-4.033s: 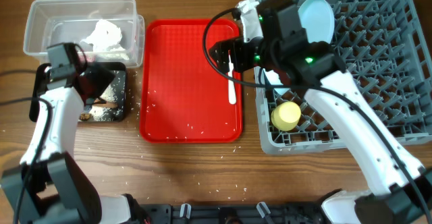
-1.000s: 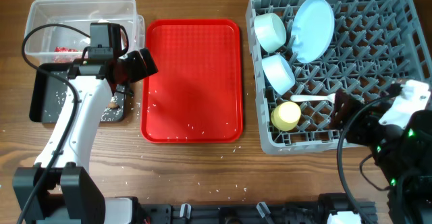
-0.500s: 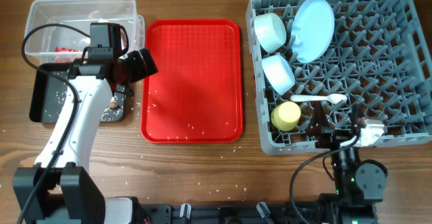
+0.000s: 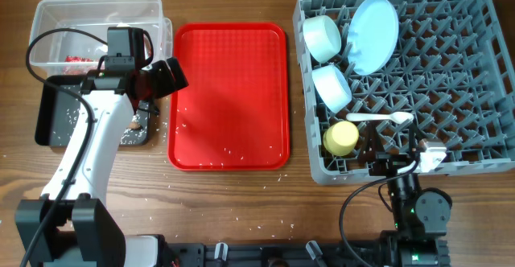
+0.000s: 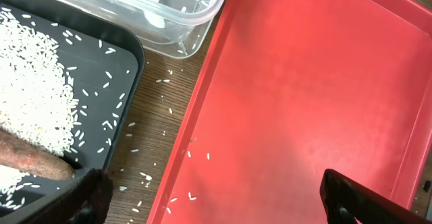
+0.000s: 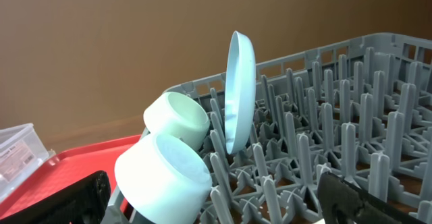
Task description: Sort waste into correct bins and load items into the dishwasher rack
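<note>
The grey dishwasher rack [image 4: 451, 82] holds the pale blue plate [image 4: 375, 32] on edge, two blue-green bowls [image 4: 322, 37] [image 4: 331, 88], the yellow cup [image 4: 340, 137] and the white spoon [image 4: 381, 119]. My right gripper [image 4: 388, 158] is open and empty at the rack's front edge; in its wrist view [image 6: 216, 209] I see a bowl [image 6: 162, 177] and the plate [image 6: 239, 92]. My left gripper [image 4: 162, 79] is open and empty over the gap between the black tray [image 4: 56, 118] and the red serving tray [image 4: 229, 98]. The sausage stick [image 5: 30, 160] lies on rice [image 5: 34, 96]. The clear tub [image 4: 96, 22] holds a red wrapper [image 4: 75, 59].
Loose rice grains lie on the red serving tray [image 5: 304, 82] and on the wood around it [image 5: 145, 177]. The sausage stick's tip [image 4: 135, 125] sits in the black tray's right end. The right arm's base and cable are at the table's front right.
The right arm has left the spoon in the rack and pulled back to the rack's front edge, shifting slightly left in the last half second. The left arm has not moved in the last second.
</note>
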Robot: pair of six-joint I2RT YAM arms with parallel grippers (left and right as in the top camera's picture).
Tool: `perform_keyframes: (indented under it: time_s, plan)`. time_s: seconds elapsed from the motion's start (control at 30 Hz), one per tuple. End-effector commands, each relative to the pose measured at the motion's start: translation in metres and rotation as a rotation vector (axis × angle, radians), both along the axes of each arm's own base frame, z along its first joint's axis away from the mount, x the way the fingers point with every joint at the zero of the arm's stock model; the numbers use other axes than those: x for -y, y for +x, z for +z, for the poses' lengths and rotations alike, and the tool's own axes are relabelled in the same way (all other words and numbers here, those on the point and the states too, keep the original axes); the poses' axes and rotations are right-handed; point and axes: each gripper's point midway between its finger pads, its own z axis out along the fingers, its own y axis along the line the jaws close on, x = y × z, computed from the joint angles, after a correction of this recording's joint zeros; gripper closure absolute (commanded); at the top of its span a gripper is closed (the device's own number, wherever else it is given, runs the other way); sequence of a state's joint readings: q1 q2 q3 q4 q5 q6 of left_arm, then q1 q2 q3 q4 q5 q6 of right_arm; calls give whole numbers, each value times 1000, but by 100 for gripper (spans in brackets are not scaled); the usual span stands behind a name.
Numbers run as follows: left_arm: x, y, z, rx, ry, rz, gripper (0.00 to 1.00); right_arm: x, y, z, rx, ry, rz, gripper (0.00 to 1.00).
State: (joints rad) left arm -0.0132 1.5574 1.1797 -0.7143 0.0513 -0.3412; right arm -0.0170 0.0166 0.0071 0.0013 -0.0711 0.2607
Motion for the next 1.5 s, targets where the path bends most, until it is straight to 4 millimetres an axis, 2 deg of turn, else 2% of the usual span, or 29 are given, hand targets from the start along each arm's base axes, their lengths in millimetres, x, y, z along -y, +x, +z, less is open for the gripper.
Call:
perform_keyframes:
  time_s: [0.0, 0.23, 0.37, 0.43, 0.53, 0.57, 0.67, 0.73, 0.83, 1.0, 1.17, 1.47]
  plan:
    - [1, 4, 11, 32, 8, -20, 0, -2, -1, 3, 14, 12, 13, 0]
    - [1, 4, 11, 32, 8, -20, 0, -2, -1, 3, 14, 12, 13, 0]
    - [3, -4, 22, 43, 8, -26, 0, -2, -1, 3, 14, 11, 13, 0]
    - [6, -8, 41, 95, 36, -36, 0, -2, -1, 3, 14, 12, 13, 0]
    - [10, -18, 95, 267, 43, -42, 0, -2, -1, 3, 14, 11, 13, 0]
    - [9, -19, 105, 319, 41, -39, 0, -2, -1, 3, 14, 11, 13, 0]
    - [13, -29, 124, 554, 18, -47, 0, -2, -1, 3, 14, 11, 13, 0]
    - [12, -47, 131, 726, 12, -43, 0, -2, -1, 3, 14, 12, 13, 0]
    - [5, -91, 122, 903, 17, -21, 0, -2, -1, 3, 14, 12, 13, 0]
    - [-3, -129, 88, 1082, 22, 11, 0, -2, -1, 3, 14, 12, 13, 0]
    - [-9, -136, 76, 1140, 35, 40, 0, -2, -1, 3, 14, 11, 13, 0]
    - [-17, -133, 66, 1158, 73, 65, 0, -2, -1, 3, 14, 12, 13, 0]
